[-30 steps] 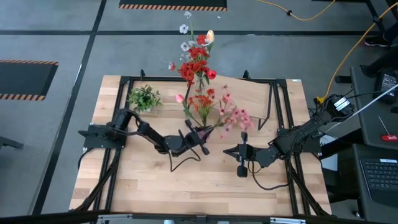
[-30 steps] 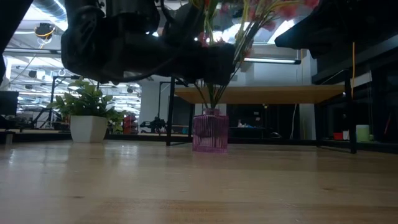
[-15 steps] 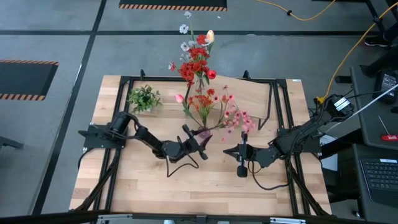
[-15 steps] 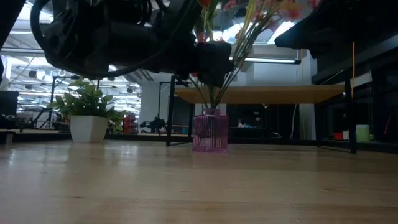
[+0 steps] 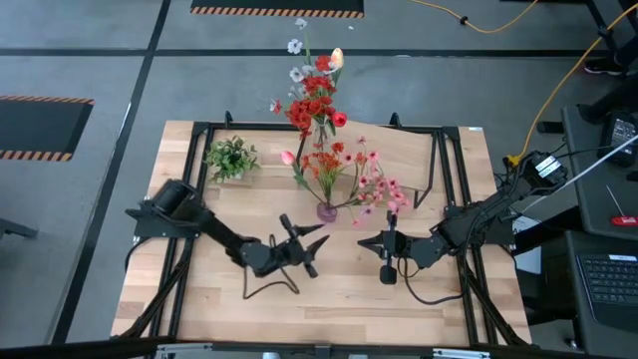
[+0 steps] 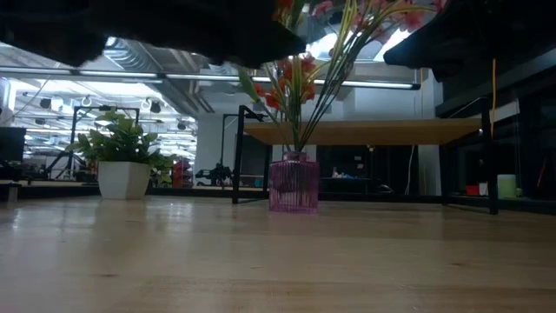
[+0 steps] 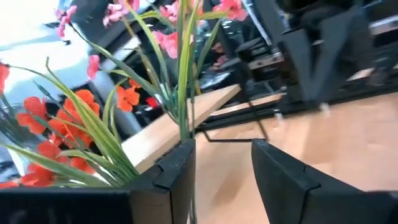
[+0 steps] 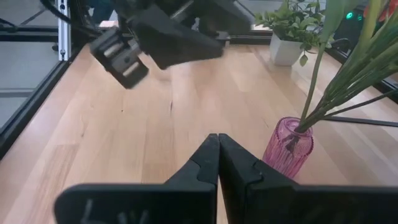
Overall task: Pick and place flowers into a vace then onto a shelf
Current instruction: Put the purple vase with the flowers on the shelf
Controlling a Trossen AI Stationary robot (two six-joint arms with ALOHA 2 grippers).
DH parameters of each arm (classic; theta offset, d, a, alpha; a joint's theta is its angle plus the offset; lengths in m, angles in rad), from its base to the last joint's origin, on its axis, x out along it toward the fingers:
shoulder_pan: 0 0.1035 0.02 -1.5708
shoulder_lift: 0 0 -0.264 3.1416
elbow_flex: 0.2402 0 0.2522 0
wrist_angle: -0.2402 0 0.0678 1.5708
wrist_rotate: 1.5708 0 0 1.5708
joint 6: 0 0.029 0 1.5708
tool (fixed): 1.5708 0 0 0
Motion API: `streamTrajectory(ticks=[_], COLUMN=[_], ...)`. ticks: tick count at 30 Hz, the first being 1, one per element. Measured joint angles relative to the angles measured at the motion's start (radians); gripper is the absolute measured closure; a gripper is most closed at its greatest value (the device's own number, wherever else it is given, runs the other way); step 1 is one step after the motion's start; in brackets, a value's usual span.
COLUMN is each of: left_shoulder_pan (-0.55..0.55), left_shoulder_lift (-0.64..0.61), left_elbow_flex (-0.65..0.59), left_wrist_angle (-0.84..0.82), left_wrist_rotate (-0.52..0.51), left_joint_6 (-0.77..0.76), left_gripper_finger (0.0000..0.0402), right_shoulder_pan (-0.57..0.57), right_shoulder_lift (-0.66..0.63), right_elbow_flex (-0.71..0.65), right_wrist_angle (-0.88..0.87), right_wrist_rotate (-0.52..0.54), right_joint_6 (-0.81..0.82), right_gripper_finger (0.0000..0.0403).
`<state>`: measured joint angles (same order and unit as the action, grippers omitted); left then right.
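A pink glass vase [image 5: 327, 211] stands on the tabletop by its base, also seen in the low view [image 6: 294, 184]. In it stand the flowers: orange-red blooms [image 5: 324, 163] and pink blooms [image 5: 384, 189] on thin green stalks [image 7: 185, 93]. My left gripper [image 5: 300, 245] is open, a little to the near-left of the vase, pointing level at the stalks [image 7: 222, 174] with nothing between its fingers. My right gripper [image 5: 385, 245] is shut and empty to the near-right of the vase [image 8: 287, 146]. The shelf [image 5: 404, 152] stands at the far right.
A small green potted plant [image 5: 231, 158] sits at the far left. A taller bunch of red and white blooms [image 5: 314, 95] rises at the far edge. The shelf's black legs [image 5: 431, 184] stand on both sides of the vase. Bare wood [image 5: 319, 299] lies toward the near edge.
My left gripper has opened and let go at the vase. It has then drawn back toward the table's near-left, rising a little and rolling slightly. The vase and its flowers stay standing where they were. My right gripper has kept still.
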<state>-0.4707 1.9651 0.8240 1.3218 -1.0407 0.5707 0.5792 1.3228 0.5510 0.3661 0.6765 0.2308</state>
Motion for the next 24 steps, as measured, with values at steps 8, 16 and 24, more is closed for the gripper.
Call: streamTrajectory(ticks=[8,16,24], left_shoulder_pan=[-0.032,-0.032,-0.03], left_shoulder_lift=[-0.239,-0.455,-0.605], left_elbow_flex=[-0.203,-0.341,-0.471], left_wrist_angle=[-0.317,-0.475,-0.542], left_wrist_rotate=[0.263,0.437,0.535], left_joint_6=[-0.381,-0.545,-0.552], left_gripper_finger=[0.0287,0.0346,0.0398], right_shoulder_pan=[0.033,0.096,0.077], right_shoulder_lift=[0.0,0.001,0.123], right_elbow_flex=[0.016,0.051,0.051], right_wrist_angle=[0.011,-0.006,0.035], right_wrist_rotate=[0.0,0.009,0.012], right_joint_6=[0.079,0.087,0.11], right_gripper_finger=[0.0394,0.0399,0.0401])
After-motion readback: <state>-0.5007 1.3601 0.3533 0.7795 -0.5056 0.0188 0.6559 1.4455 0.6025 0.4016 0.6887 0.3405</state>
